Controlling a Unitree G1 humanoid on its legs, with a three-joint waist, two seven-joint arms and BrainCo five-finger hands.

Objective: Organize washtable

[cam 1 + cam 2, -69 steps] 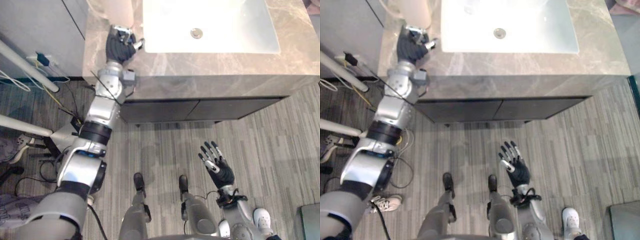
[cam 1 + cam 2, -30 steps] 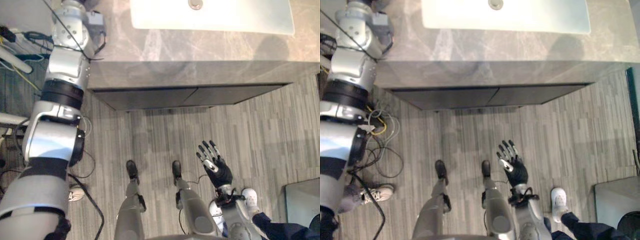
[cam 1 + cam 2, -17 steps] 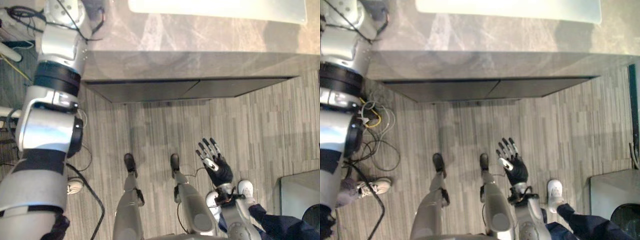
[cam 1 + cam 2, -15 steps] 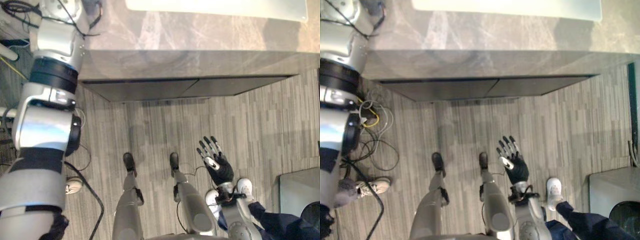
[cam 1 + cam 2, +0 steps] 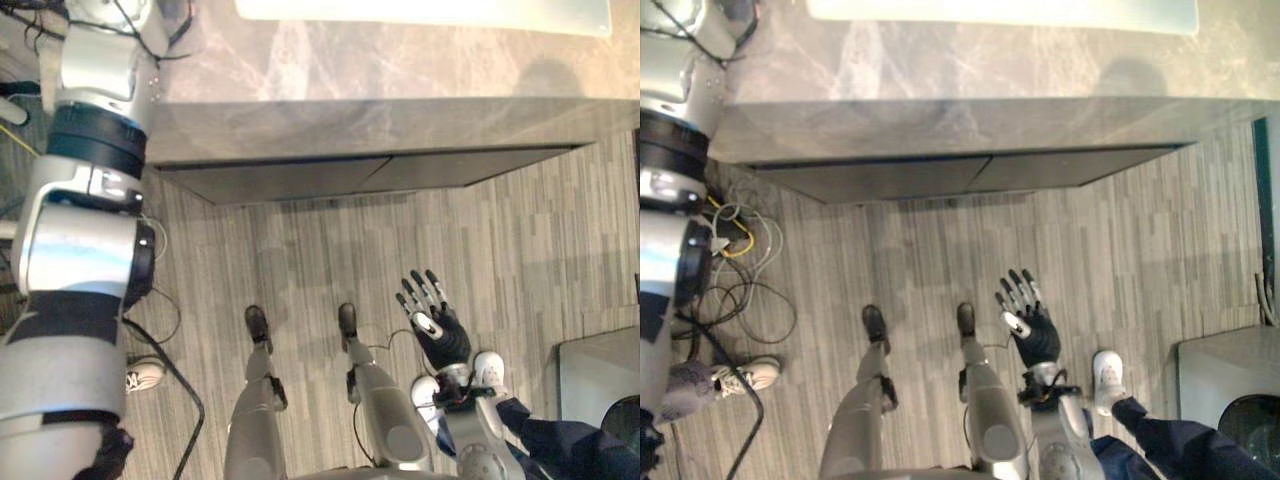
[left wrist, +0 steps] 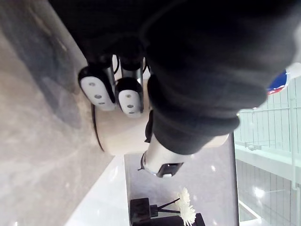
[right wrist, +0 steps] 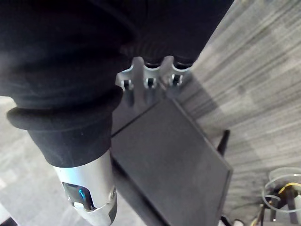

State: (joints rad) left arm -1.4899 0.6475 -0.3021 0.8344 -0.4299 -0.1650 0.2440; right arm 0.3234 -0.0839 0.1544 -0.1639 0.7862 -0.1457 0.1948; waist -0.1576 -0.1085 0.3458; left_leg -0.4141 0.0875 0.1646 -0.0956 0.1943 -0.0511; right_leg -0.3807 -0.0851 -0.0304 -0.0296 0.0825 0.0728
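Left wrist view: the left hand (image 6: 97, 88) has its fingers and thumb curled round a cream round container (image 6: 123, 136), which stands on the marble top of the washtable (image 5: 400, 70) near the white basin (image 5: 420, 10). In the left eye view the washtable spans the top of the frame. The right hand (image 5: 441, 338) hangs right of centre in the lower half, over the floor (image 5: 300, 250), its fingers (image 5: 418, 292) straight and spread, holding nothing. A person's white shoe (image 5: 489, 368) lies just to its right.
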